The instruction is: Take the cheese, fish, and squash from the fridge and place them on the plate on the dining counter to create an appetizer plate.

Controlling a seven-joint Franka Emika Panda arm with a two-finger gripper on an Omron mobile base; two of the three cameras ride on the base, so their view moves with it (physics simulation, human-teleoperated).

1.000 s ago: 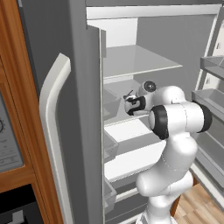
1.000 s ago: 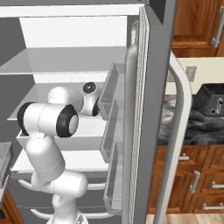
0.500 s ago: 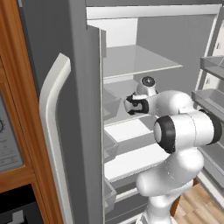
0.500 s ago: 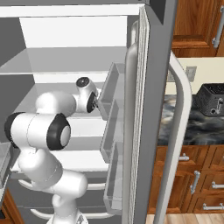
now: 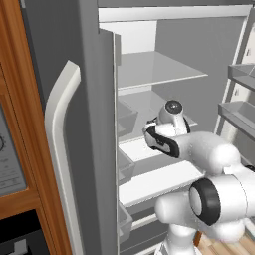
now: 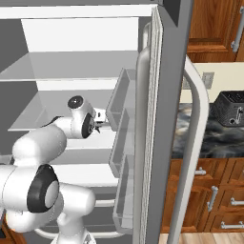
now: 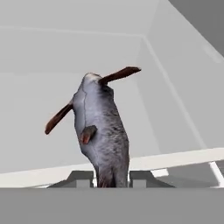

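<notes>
The grey fish, with brown fins and tail, stands upright in the hand view, its lower end pinched between my two fingertips. My gripper is shut on it, above a white shelf of the fridge. In the left base view my arm reaches into the open fridge at middle-shelf height, the wrist just past the door edge. The right base view has the hand beside the door bins. Cheese, squash and plate are out of view.
The fridge door with its long curved white handle stands open on my left, and the other door's clear bins are close by the hand. A marbled counter with a dark toaster lies to the right, over wooden cabinets.
The jaws have closed on the fish. The hand has come back a little toward the fridge opening, and the elbow has swung out toward the cameras.
</notes>
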